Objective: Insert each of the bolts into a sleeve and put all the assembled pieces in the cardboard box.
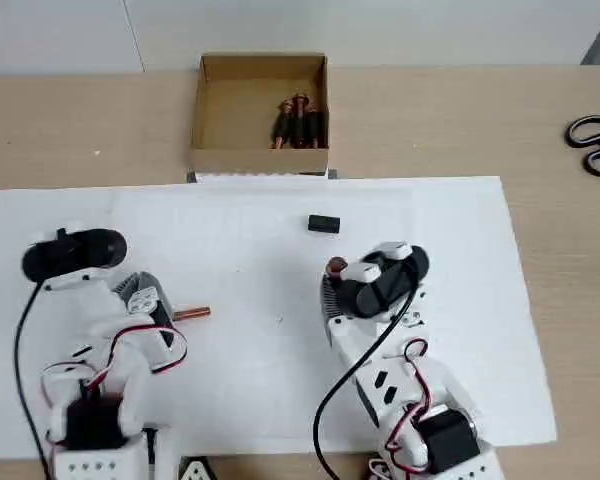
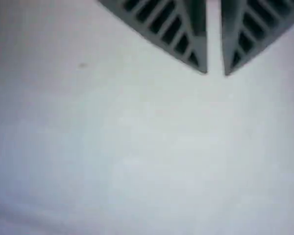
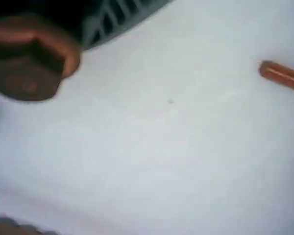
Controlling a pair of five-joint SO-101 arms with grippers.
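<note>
The left jaws stand barely parted above the white sheet (image 2: 137, 156), gripping nothing; a loose bolt (image 1: 192, 313) lies just beside them. Well ahead, the cardboard box (image 1: 212, 110) holds assembled pieces (image 1: 299, 122). A black sleeve (image 1: 323, 223) lies near the right jaws, which clamp a second bolt (image 3: 24, 68).
</note>
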